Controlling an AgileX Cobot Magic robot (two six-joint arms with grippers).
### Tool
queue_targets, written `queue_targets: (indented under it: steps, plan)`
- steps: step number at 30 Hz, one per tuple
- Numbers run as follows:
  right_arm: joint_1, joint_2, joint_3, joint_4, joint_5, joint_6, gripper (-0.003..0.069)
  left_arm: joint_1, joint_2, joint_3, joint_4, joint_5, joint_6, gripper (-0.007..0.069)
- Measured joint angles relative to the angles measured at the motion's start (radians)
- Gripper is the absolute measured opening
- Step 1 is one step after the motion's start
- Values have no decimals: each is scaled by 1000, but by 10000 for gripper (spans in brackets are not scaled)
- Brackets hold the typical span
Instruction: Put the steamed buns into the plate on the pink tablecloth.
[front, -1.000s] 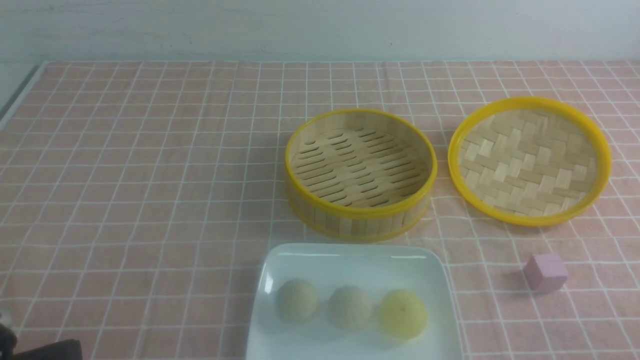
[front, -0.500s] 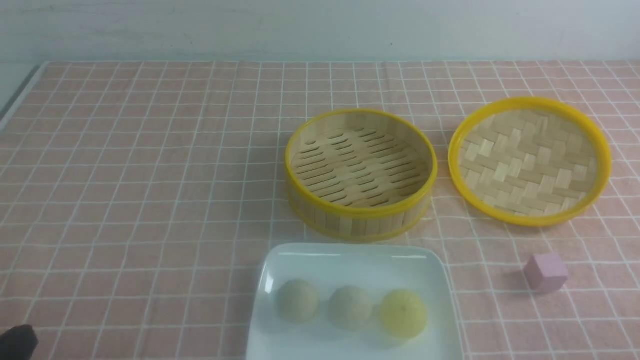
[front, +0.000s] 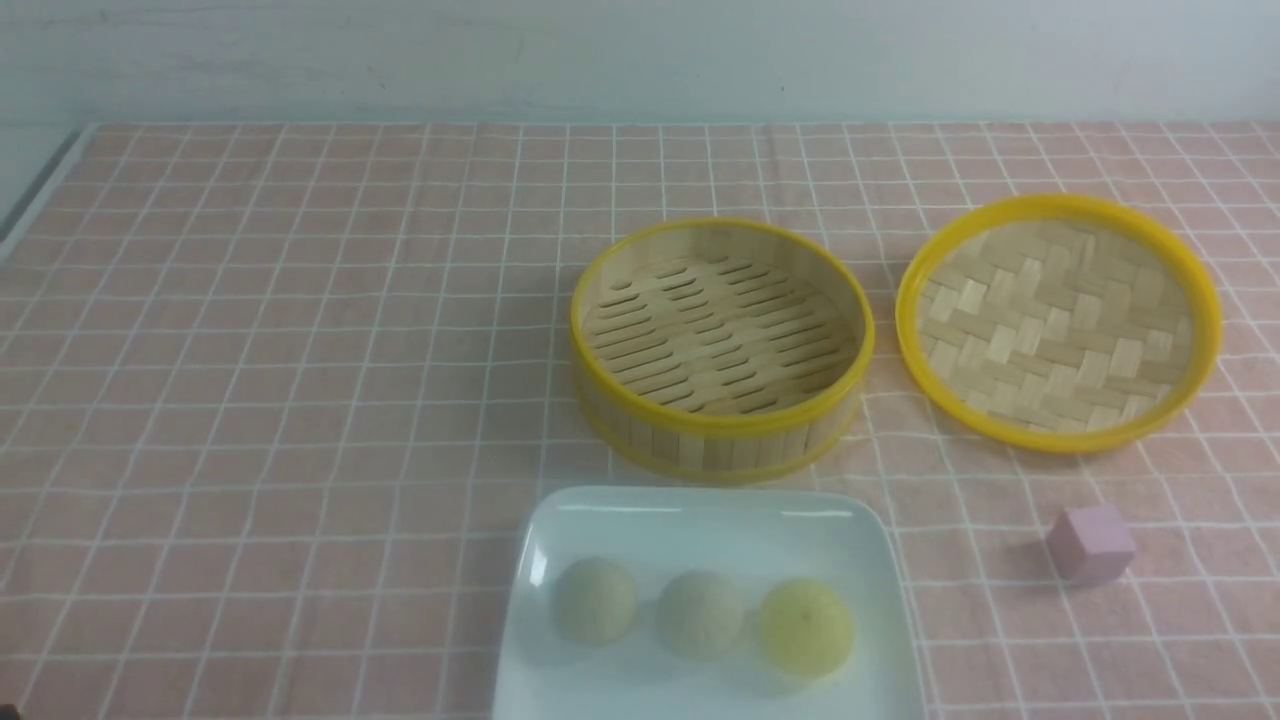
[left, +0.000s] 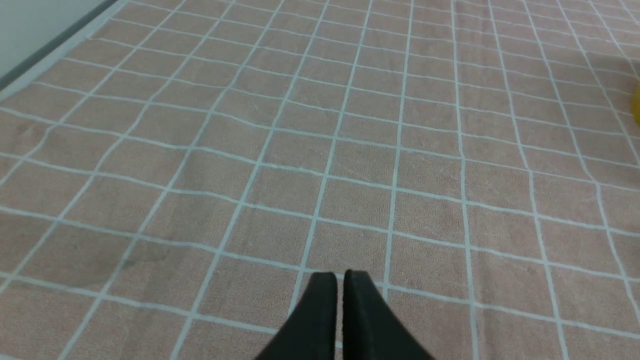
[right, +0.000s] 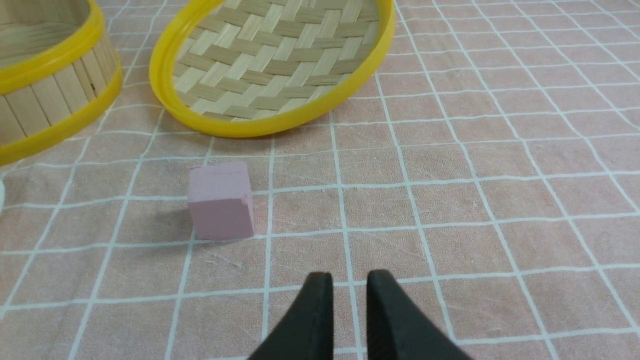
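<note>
three steamed buns (front: 700, 615) in a row on white plate (front: 700, 520), plate on pink tablecloth (front: 300, 400), left gripper (left: 340, 277) nearly pressed together over bare cloth, right gripper (right: 349, 281) slightly parted, empty, near pink cube (right: 220, 200), both well apart from buns

Saw plain pale wall (front: 640, 60) across whole far side, off-white with faint greenish cast, few dim smudges, no window or fixture in my view. Wall met table in straight line at far edge. Far left: bare table edge (front: 40, 185) showed as pale strip with dark grey band running diagonally toward near side; same dark band (left: 55, 45) showed in left wrist view, pale surface (left: 30, 20) beyond it. Light soft, even, diffuse; shadows short, blurred, fell slightly left. Floor not visible to me.
</note>
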Motion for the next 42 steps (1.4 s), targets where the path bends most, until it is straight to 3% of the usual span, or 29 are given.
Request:
queue_targets:
  steps: [42]
  plan:
    - [0,0,0,0,0,0,178,0,-1,0,-3,-2,2,95]
